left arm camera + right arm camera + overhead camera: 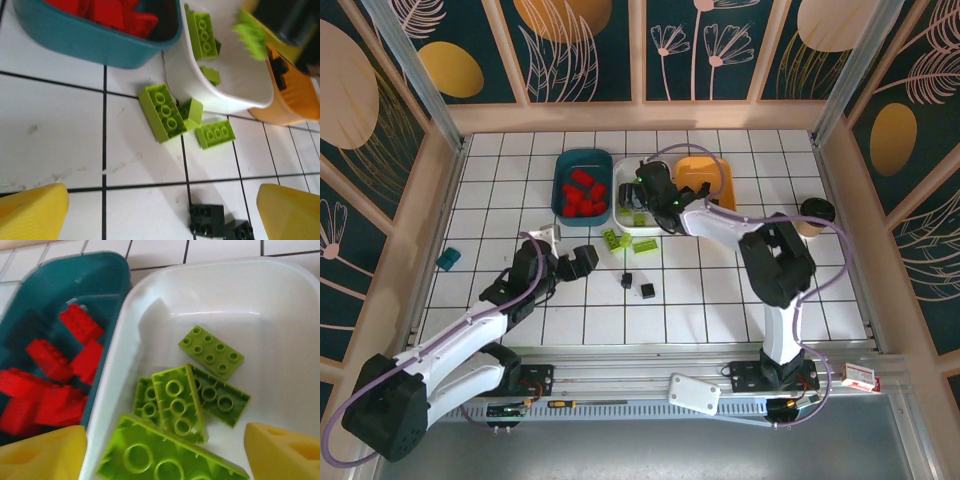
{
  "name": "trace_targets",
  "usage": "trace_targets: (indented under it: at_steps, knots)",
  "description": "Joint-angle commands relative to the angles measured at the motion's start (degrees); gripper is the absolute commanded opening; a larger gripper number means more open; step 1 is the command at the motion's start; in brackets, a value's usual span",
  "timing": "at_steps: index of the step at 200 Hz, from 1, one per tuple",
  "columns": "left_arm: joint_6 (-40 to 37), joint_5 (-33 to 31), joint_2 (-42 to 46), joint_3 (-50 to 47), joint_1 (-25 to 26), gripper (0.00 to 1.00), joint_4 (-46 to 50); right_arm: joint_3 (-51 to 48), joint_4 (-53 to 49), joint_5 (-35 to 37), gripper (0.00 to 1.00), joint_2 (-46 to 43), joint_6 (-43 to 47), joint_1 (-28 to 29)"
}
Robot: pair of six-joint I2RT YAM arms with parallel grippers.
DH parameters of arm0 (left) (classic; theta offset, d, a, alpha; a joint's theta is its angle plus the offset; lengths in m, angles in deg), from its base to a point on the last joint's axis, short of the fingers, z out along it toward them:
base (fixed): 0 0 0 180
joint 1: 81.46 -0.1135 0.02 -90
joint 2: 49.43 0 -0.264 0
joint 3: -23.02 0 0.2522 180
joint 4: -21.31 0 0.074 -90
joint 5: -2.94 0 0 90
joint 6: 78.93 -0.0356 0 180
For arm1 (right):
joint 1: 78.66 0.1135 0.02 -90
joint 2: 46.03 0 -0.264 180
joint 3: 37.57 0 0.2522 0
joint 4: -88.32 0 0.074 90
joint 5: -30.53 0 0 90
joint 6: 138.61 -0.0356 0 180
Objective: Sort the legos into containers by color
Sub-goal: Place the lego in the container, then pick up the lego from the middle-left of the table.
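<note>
Red legos fill the dark teal container. Lime legos lie in the white container. My right gripper hovers open over it, with a big lime lego loose between its fingers; that brick looks blurred in the left wrist view. The orange container is at the right. More lime legos and two black legos rest on the table. My left gripper is open over bare tiles, holding nothing.
A teal block lies at the table's left side. A black-lidded tan cup stands at the right near the wall. The right arm reaches across the table's right half. Wooden walls close in three sides.
</note>
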Motion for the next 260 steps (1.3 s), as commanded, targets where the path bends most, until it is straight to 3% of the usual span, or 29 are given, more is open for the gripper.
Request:
trace_targets:
  at_steps: [1, 11, 58, 77, 110, 132, 187, 260]
  knots:
    - [0.66, 0.03, -0.47, -1.49, 1.91, 0.96, 1.26, 5.66, -1.58, -1.16, 0.93, 2.6, 2.48, -0.37]
    - [0.68, 0.0, -0.81, -1.63, 2.52, 0.95, 1.26, 6.14, -0.92, -0.84, 0.99, 2.46, 2.59, -0.39]
    - [0.06, -2.53, -3.76, 0.24, 8.49, 0.85, 1.05, -2.3, 3.72, -1.21, 0.99, -6.78, 0.57, -0.23]
    - [-0.25, -4.53, -8.49, 2.39, 12.54, 0.84, 0.07, -7.85, 5.15, -1.12, 0.99, -10.88, -0.58, -0.24]
    - [-0.59, -7.18, -17.56, 6.29, 17.62, 0.69, -2.59, -17.19, 6.66, -0.44, 0.99, -17.89, -2.35, -0.29]
    - [-1.61, -8.63, -22.85, 9.26, 20.14, 0.66, -3.52, -22.84, 7.38, 0.07, 0.99, -22.7, -3.62, -0.29]
    - [-2.76, -9.76, -32.88, 13.38, 20.74, 0.42, -5.26, -35.15, 7.87, 0.97, 0.99, -33.46, -7.27, -0.25]
    - [-3.35, -9.96, -34.16, 15.49, 20.74, 0.19, -3.74, -46.48, 3.25, 5.02, 0.99, -47.79, -10.5, -0.25]
